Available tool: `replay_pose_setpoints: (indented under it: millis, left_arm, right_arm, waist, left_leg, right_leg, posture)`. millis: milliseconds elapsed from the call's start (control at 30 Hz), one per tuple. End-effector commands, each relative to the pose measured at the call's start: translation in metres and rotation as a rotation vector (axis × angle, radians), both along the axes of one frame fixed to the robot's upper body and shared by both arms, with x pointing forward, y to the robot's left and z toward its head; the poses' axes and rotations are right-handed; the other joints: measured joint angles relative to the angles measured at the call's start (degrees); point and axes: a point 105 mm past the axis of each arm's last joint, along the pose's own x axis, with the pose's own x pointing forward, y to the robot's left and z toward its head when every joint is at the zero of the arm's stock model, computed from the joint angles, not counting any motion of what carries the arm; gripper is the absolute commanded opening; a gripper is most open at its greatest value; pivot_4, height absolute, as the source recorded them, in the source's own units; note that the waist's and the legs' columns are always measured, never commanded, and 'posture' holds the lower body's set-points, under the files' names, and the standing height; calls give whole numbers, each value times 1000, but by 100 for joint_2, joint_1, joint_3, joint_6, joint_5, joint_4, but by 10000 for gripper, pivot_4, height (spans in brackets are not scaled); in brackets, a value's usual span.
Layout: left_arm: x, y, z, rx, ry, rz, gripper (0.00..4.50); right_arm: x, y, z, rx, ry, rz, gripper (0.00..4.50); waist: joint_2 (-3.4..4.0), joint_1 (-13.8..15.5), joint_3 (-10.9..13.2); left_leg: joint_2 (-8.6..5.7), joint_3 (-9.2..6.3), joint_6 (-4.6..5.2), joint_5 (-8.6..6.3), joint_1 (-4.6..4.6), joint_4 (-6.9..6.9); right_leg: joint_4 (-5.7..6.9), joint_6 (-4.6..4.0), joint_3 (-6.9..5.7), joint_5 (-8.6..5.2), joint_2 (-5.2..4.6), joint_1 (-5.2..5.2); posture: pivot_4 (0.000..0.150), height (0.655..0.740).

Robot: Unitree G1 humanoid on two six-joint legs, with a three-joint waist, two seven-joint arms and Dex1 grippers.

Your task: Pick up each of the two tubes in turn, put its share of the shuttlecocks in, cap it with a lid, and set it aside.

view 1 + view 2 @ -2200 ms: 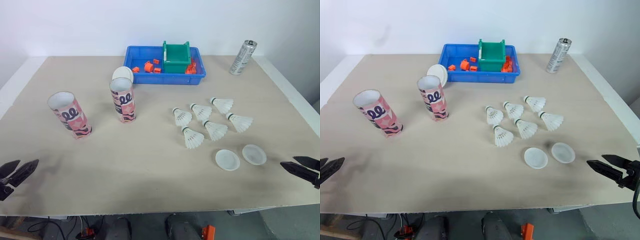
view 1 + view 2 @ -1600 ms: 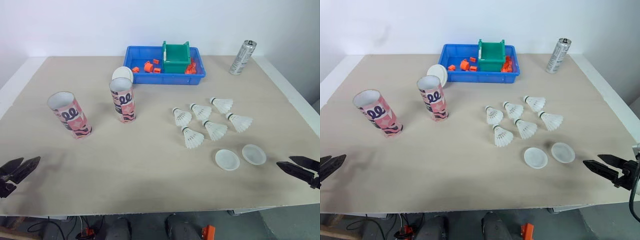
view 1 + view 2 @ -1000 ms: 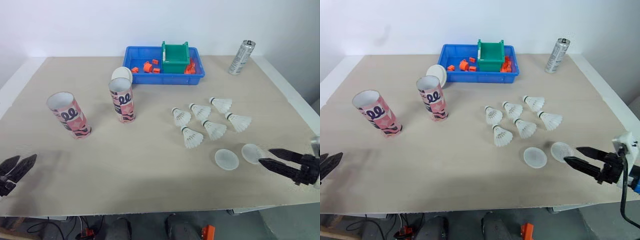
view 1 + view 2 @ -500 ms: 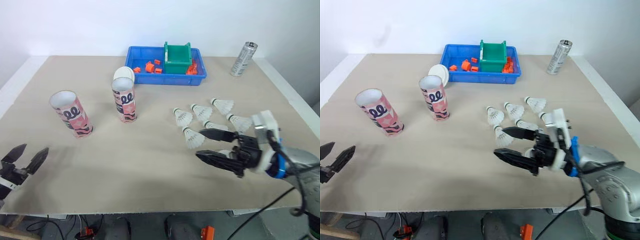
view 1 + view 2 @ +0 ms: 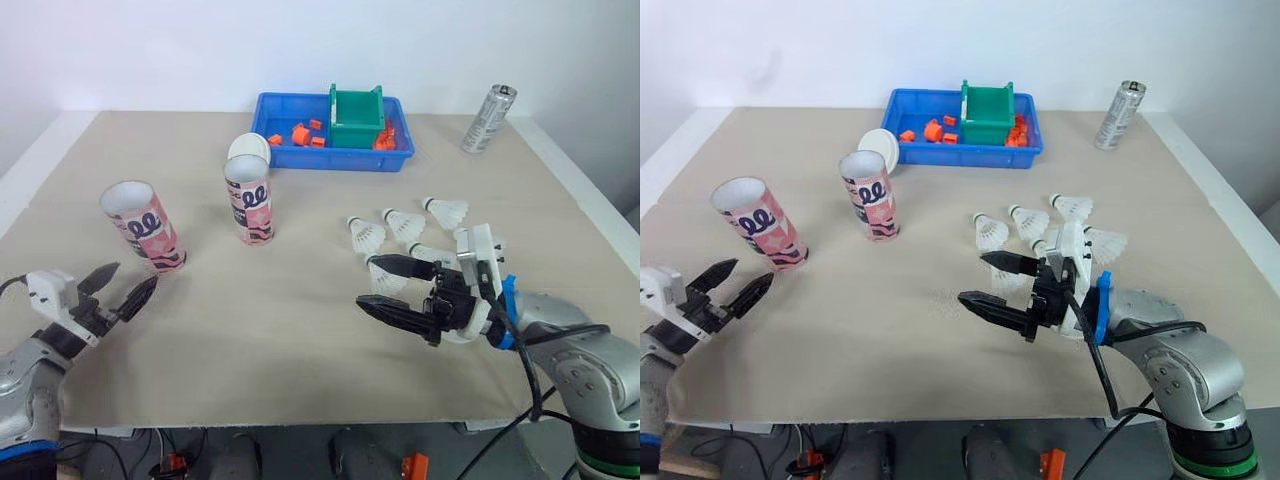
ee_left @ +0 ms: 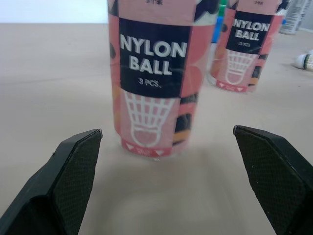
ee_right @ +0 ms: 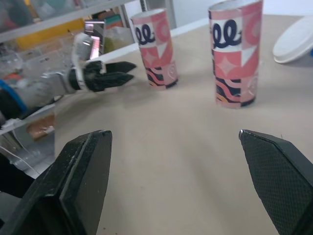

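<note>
Tabletop (image 5: 300,340), tubes (image 5: 249,205) (image 5: 145,228) upright, mouths up; left end effector (image 5: 135,274), right end effector (image 5: 365,281) splayed, empty.

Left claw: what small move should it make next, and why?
Probably ease the left claw forward until the left tube sits inside its span, then close. The claw is open and apart from the tube. The tube stands upright and open-topped, and the left wrist view shows it centred ahead of the claw. Neither tube is held yet, so grasping this one seems the first step.
</note>
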Motion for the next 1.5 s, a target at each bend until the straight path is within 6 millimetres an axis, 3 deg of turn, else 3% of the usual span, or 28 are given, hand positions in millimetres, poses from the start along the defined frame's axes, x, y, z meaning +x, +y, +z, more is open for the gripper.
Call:
replay_pose_setpoints:
  millis: [33,167,300,600,733,833,900,1267,1500]
  left_arm:
    - [18,7,9,79,-38,17,45000]
    - [34,7,8,71,-43,17,45000]
    - [53,-5,9,48,-41,-34,45000]
    - [75,-13,18,49,-80,-59,45000]
    - [75,-12,16,48,-79,-61,45000]
    - [75,-13,14,39,-73,-64,36769]
    - [75,-15,12,29,-63,-80,28118]
    - [68,-17,18,70,-73,-125,28118]
    - [31,-43,26,298,115,-504,28118]
  right_arm:
    - [-11,9,14,28,-55,46,44586]
    - [-15,11,15,39,-56,43,44586]
    - [-17,11,16,45,-58,32,44586]
    - [-20,11,15,41,-61,17,44586]
    - [-21,9,15,39,-61,7,44586]
    - [-21,9,16,39,-65,5,45000]
    - [-22,10,17,40,-65,5,45000]
    - [-24,10,15,29,-55,13,45000]
    - [-14,9,6,3,-35,-17,45000]
  waist:
    - [0,-1,0]
    - [0,0,0]
    - [-1,4,0]
    - [0,31,0]
    - [1,35,1]
    - [1,42,1]
    - [1,51,1]
    - [1,77,1]
    - [4,75,3]
  left_leg:
    - [0,-9,0,5,-2,0]
    - [0,-14,0,6,-4,0]
    - [-1,-21,0,6,-9,0]
    - [-4,-54,-1,10,-16,0]
    - [-2,-69,1,12,-18,0]
    - [-2,-76,4,17,-22,0]
    - [-2,-79,5,20,-21,0]
    - [-2,-84,10,25,-21,0]
    - [1,-86,8,26,-21,-5]
  right_leg:
    - [0,-3,-10,2,1,0]
    - [1,-3,-14,3,1,0]
    - [2,-4,-24,3,0,0]
    - [2,-12,-58,8,0,3]
    - [2,-20,-78,9,0,5]
    - [3,-23,-86,11,0,6]
    - [4,-25,-89,12,0,8]
    - [9,-29,-97,14,0,9]
    - [10,-31,-99,14,0,7]
  posture:
    - [1500,7384]
    - [1500,7384]
    - [1500,7384]
    - [1500,7384]
    - [1500,7384]
    - [1500,7384]
    - [1500,7384]
    - [1500,7384]
    - [1500,7384]
